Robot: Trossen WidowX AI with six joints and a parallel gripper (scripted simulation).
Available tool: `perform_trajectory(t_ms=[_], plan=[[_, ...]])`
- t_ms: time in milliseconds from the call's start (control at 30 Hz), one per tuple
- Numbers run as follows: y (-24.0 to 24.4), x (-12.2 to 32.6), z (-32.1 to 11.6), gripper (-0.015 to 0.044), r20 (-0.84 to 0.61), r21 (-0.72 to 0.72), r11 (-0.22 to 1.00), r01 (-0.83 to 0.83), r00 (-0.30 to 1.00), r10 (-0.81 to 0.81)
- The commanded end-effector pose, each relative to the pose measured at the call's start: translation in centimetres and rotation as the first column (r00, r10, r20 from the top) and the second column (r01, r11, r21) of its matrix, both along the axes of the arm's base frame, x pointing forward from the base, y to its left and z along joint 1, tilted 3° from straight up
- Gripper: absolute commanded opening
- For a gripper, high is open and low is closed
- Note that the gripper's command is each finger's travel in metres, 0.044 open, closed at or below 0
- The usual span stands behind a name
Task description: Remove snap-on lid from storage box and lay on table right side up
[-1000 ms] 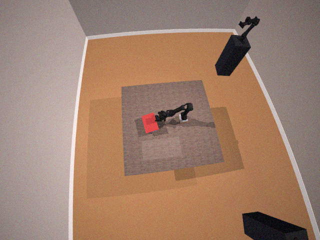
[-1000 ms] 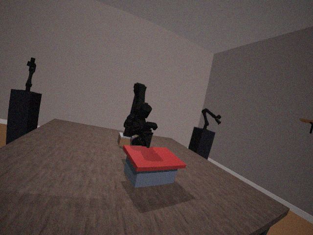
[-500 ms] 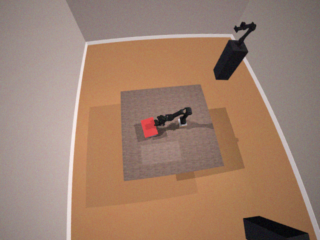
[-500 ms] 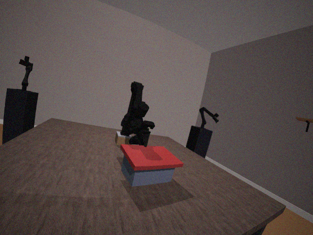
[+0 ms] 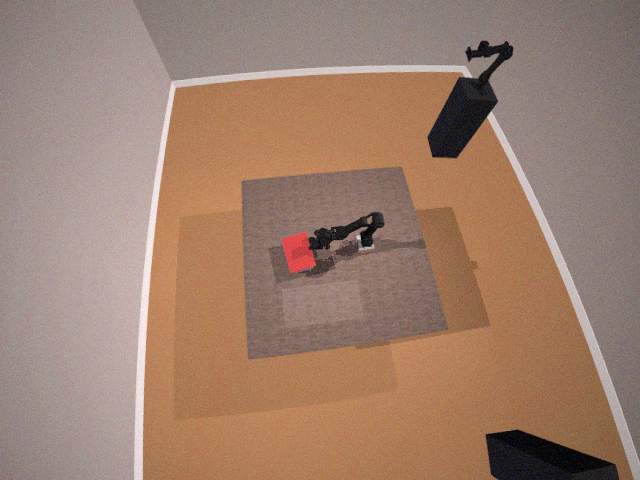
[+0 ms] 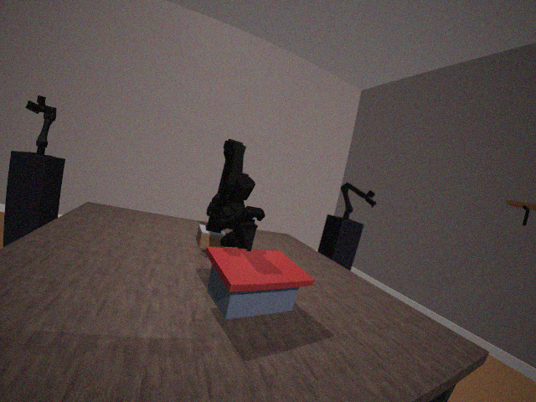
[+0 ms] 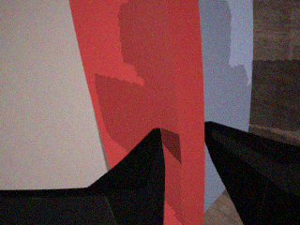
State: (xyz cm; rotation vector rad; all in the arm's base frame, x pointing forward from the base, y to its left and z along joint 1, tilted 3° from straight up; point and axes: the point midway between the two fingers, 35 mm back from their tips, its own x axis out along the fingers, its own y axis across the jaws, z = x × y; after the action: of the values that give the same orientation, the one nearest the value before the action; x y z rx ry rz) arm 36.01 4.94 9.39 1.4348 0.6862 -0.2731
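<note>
The red lid (image 5: 297, 260) (image 6: 264, 276) (image 7: 189, 70) lies over the top of the blue-grey storage box (image 6: 261, 302) (image 7: 220, 80), right side up. It reaches past the box's wall at the right in the exterior view. No gap between lid and box can be made out. My gripper (image 5: 311, 244) (image 6: 249, 248) (image 7: 182, 132) is shut on the lid's rim at the side facing the arm's base. In the wrist view one finger is over the lid's top and the other is beside the rim, in front of the box wall. The far finger is hidden in the exterior view.
The box stands on the brown wooden table (image 5: 320, 196) (image 6: 121, 294) (image 7: 277, 33). The arm's base stands on a small white and tan block (image 5: 366, 248) (image 6: 203, 239) on the table. Dark pedestals (image 5: 460, 118) (image 6: 32, 194) stand away from the table, some carrying other arms.
</note>
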Motion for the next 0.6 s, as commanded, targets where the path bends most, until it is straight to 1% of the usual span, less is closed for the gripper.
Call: perform_trajectory(t_ms=[0, 567], plan=[[0.0, 0.1, 0.0, 0.0, 0.0, 0.001, 1.0, 0.003, 1.0, -0.003], [0.0, 0.0, 2.2, 0.0, 0.003, 0.001, 1.0, 0.006, 1.0, -0.006]])
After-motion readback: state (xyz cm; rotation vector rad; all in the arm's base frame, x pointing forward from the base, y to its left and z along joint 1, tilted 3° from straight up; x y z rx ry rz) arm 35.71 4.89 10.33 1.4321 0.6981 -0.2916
